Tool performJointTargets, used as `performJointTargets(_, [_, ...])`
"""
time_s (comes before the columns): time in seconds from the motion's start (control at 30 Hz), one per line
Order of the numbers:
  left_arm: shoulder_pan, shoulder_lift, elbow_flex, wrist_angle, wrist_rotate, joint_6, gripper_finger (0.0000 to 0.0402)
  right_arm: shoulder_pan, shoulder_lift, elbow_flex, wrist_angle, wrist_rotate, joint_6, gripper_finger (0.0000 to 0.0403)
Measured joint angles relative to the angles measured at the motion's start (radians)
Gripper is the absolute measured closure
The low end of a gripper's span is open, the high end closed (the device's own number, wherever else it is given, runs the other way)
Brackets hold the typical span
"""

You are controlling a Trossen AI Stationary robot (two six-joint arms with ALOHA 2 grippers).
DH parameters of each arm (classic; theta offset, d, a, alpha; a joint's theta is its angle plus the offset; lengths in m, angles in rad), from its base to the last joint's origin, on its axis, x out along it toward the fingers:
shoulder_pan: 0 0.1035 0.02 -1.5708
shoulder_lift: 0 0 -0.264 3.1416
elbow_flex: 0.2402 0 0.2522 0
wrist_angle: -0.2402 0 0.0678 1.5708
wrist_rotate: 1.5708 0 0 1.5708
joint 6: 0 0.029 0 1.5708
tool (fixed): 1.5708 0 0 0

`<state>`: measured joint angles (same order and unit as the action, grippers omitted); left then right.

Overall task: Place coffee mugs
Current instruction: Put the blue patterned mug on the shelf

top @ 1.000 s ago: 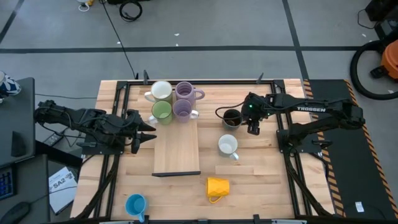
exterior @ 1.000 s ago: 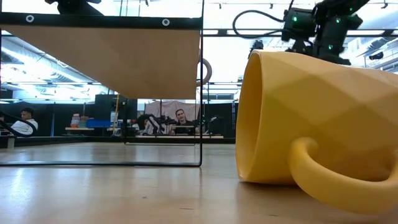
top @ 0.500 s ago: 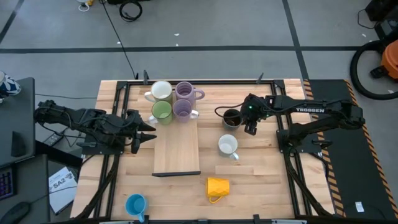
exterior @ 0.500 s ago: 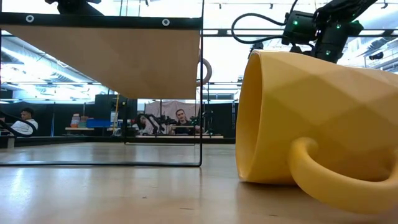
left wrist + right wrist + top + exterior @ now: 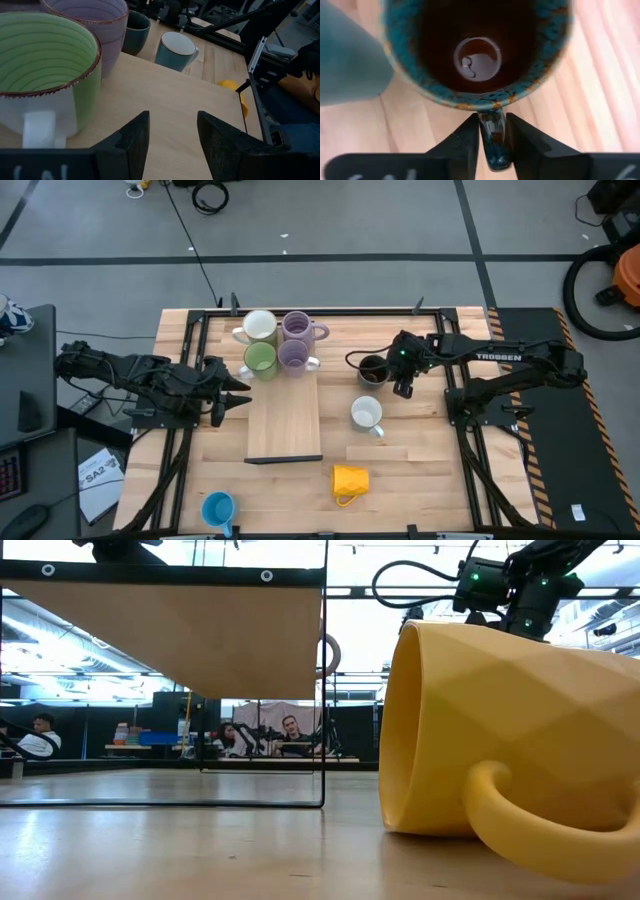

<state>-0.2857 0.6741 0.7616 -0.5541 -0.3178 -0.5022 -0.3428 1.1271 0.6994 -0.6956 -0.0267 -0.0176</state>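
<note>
On the tabletop's (image 5: 420,442) right half, I find the right gripper (image 5: 492,131) clamped on the dark mug's (image 5: 372,369) handle. Left gripper (image 5: 170,134) stands part open beside the green mug (image 5: 42,75).

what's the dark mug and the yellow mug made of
Dark mug: looks like glazed ceramic; the inside is glossy with a light reflection at the bottom, and the rim and handle carry speckled teal-and-rust glaze. The right hand has its fingers on either side of that handle.

Yellow mug: probably ceramic too, with a smooth matte finish and faceted sides; it lies on its side.
</note>
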Motion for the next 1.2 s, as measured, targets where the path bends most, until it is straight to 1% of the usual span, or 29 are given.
performJointTargets(0.13, [0.0, 0.0, 0.0, 0.0, 0.0, 0.0, 0.023, 0.0, 0.0, 0.0, 0.0, -0.008, 0.025, 0.0335])
performJointTargets(0.3, [0.0, 0.0, 0.0, 0.0, 0.0, 0.0, 0.023, 0.002, 0.0, 0.0, 0.002, -0.025, 0.04, 0.0336])
performJointTargets(0.47, [0.0, 0.0, 0.0, 0.0, 0.0, 0.0, 0.023, 0.003, 0.0, 0.0, 0.006, -0.027, 0.077, 0.0324])
performJointTargets(0.67, [0.0, 0.0, 0.0, 0.0, 0.0, 0.0, 0.023, 0.009, 0.0, 0.0, 0.036, -0.027, 0.079, 0.0336])
performJointTargets(0.93, [0.0, 0.0, 0.0, 0.0, 0.0, 0.0, 0.023, 0.066, 0.0, 0.005, 0.087, -0.031, 0.097, 0.0336])
performJointTargets(1.2, [0.0, 0.0, 0.0, 0.0, 0.0, 0.0, 0.023, 0.113, 0.0, 0.069, 0.096, -0.03, 0.098, 0.0336])
